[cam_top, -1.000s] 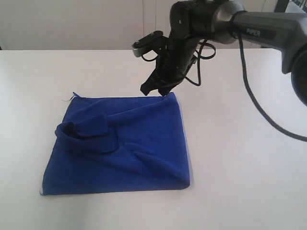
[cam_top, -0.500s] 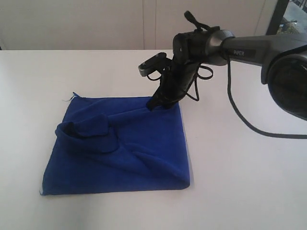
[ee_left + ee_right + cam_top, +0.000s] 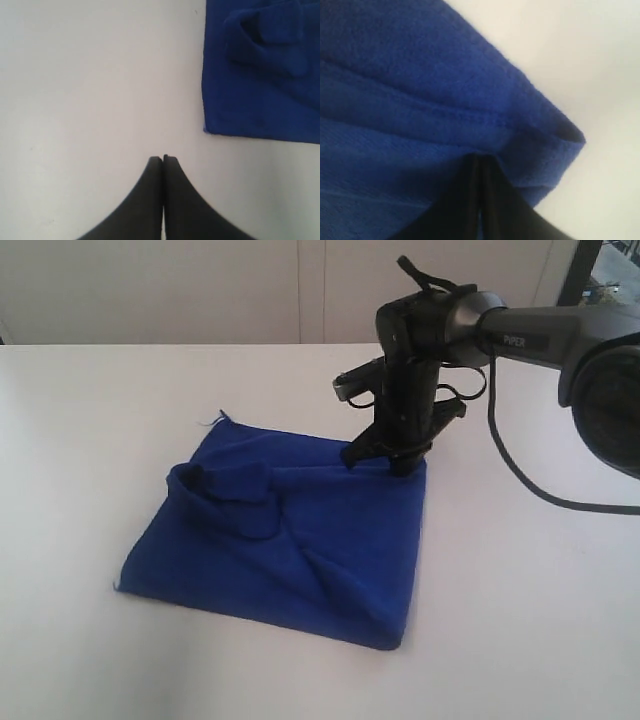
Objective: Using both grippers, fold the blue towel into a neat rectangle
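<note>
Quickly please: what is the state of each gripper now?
Left gripper: closed, empty, above bare table.
Right gripper: closed, tips on the blue towel near its corner; a pinch cannot be told.

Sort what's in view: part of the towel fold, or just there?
Job:
- blue towel
- right gripper, shut, tips on a towel corner
- left gripper, shut, off the towel

Just there:
- white table
- pale wall behind
</note>
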`<move>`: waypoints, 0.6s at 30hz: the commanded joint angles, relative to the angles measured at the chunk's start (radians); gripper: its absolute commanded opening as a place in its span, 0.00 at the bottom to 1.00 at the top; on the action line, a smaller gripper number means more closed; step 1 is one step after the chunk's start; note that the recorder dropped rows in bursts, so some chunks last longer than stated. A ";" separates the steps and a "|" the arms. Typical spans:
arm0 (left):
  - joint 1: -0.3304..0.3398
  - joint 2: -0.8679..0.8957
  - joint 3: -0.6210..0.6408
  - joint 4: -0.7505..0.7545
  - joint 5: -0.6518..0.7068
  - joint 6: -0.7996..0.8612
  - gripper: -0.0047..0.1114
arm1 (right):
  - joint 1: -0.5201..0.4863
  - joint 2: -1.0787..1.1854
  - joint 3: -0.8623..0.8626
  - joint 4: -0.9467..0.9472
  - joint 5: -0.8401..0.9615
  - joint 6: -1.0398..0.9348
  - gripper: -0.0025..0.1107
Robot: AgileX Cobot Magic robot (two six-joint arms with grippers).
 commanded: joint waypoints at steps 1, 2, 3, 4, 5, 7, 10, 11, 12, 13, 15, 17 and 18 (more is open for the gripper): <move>-0.006 -0.008 0.005 -0.007 0.008 -0.003 0.04 | -0.033 0.030 0.021 -0.045 0.136 0.019 0.02; -0.006 -0.008 0.005 -0.007 0.008 -0.003 0.04 | -0.033 0.030 0.026 -0.045 0.136 0.019 0.02; -0.006 -0.008 0.005 -0.007 0.008 -0.003 0.04 | -0.036 0.028 0.032 -0.040 0.136 0.022 0.02; -0.006 -0.008 0.005 -0.007 0.008 -0.003 0.04 | -0.036 0.025 0.046 -0.039 0.136 0.022 0.02; -0.006 -0.008 0.005 -0.007 0.008 -0.003 0.04 | -0.036 0.020 0.062 -0.039 0.136 0.022 0.02; -0.006 -0.008 0.005 -0.007 0.008 -0.003 0.04 | -0.036 0.016 0.094 -0.038 0.136 0.022 0.02; -0.006 -0.008 0.005 -0.007 0.008 -0.003 0.04 | -0.036 0.003 0.158 -0.038 0.136 0.022 0.02; -0.006 -0.008 0.005 -0.007 0.008 -0.003 0.04 | -0.036 -0.002 0.175 -0.038 0.136 0.022 0.02; -0.006 -0.008 0.005 -0.007 0.008 -0.003 0.04 | -0.036 -0.008 0.191 -0.033 0.136 0.022 0.02; -0.006 -0.008 0.005 -0.007 0.008 -0.003 0.04 | -0.036 -0.015 0.213 -0.022 0.136 0.022 0.02; -0.006 -0.008 0.005 -0.007 0.008 -0.003 0.04 | -0.036 -0.032 0.243 -0.003 0.136 0.020 0.02; -0.006 -0.008 0.005 -0.007 0.008 -0.003 0.04 | -0.036 -0.056 0.275 0.019 0.136 0.014 0.02; -0.006 -0.008 0.005 -0.007 0.008 -0.003 0.04 | -0.036 -0.067 0.288 0.025 0.136 0.014 0.02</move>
